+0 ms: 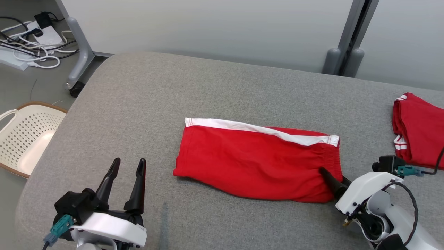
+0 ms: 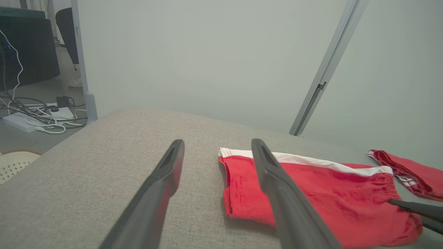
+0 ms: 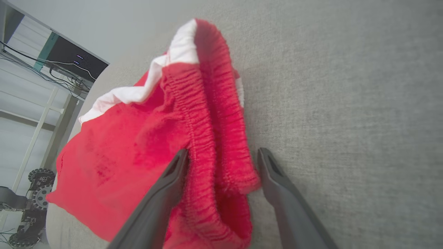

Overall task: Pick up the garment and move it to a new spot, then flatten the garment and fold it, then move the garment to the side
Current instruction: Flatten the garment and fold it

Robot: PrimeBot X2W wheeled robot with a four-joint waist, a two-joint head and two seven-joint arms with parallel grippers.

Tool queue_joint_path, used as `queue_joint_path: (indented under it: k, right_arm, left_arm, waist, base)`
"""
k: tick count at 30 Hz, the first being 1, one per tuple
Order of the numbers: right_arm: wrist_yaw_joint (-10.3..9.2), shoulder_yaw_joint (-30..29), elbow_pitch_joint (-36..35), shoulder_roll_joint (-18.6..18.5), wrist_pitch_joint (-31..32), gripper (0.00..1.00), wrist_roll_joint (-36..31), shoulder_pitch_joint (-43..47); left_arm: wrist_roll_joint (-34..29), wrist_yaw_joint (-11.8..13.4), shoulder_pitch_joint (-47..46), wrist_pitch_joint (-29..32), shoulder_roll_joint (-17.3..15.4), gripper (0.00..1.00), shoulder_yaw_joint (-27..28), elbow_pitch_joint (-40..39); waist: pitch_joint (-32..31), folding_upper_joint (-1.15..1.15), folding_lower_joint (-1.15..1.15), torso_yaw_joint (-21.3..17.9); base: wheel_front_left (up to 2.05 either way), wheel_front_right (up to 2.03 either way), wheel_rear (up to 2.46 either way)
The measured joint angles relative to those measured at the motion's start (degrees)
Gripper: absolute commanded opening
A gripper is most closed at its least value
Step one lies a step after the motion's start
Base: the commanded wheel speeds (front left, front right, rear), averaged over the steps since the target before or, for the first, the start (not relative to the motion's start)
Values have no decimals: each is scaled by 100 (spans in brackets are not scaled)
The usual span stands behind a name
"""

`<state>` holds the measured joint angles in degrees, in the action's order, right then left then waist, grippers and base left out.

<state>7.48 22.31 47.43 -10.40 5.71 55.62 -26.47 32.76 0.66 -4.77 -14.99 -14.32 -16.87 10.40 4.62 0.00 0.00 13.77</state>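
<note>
Head view: a red garment (image 1: pixel 256 166) is seen spread flat about the middle of the grey table (image 1: pixel 138 104), slightly nearer the near edge, with its white stripe (image 1: pixel 256 129) along the far side and its waistband (image 1: pixel 333 156) toward the right edge. The left claw (image 1: pixel 129 160) is held above the near left part of the table, fingers apart and nothing between them, well apart from the garment. The right claw (image 1: pixel 332 176) is placed at the waistband's near corner, one dark finger lying on the red cloth. A second red garment (image 1: pixel 416 128) is folded at the right edge. A pale basket (image 1: pixel 20 139) and cables (image 1: pixel 31 45) are seen on the floor beyond the left edge.

Left wrist view: the left claw (image 2: pixel 218 145) is shown spread wide over bare table, with the garment (image 2: pixel 328 193) lying past its right finger. A finger of the right claw (image 2: pixel 415 207) is seen touching the garment's far end.

Right wrist view: the right claw (image 3: pixel 223 152) is shown with its fingers apart, set astride the gathered waistband (image 3: pixel 207 114); one finger is laid on the cloth, the other on the table (image 3: pixel 346 103) just beside it. The band is not pinched.
</note>
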Motion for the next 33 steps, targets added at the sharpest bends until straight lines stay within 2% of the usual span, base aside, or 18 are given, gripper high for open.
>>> queue_joint_path:
  k: [7,17,18,19,21,30,33]
  right_arm:
    - [3,-36,533,2,108,100,265,-171]
    - [2,57,528,158,341,100,866,-236]
    - [2,78,542,148,343,89,884,-236]
    - [2,96,556,141,343,44,903,-237]
    - [2,140,589,134,339,0,946,-244]
    - [2,326,492,67,176,0,1178,-241]
    - [1,409,343,-76,163,0,1250,-219]
  left_arm:
    - [-100,-171,-14,0,96,100,112,200]
    - [-236,-323,-44,0,215,100,230,377]
    - [-250,-347,-44,0,224,100,233,400]
    - [-253,-361,-45,0,234,100,235,419]
    - [-272,-371,-46,0,250,100,244,450]
    - [-332,-448,-44,-1,296,100,345,524]
    - [-344,-460,-43,0,327,100,360,538]
  waist:
    - [14,0,0,101]
    - [21,0,0,214]
    - [20,0,0,225]
    - [17,0,0,235]
    - [13,0,0,248]
    - [-17,0,0,147]
    - [-33,0,0,68]
  base:
    - [0,0,0]
    - [0,0,0]
    - [0,0,0]
    - [0,0,0]
    - [0,0,0]
    - [0,0,0]
    - [0,0,0]
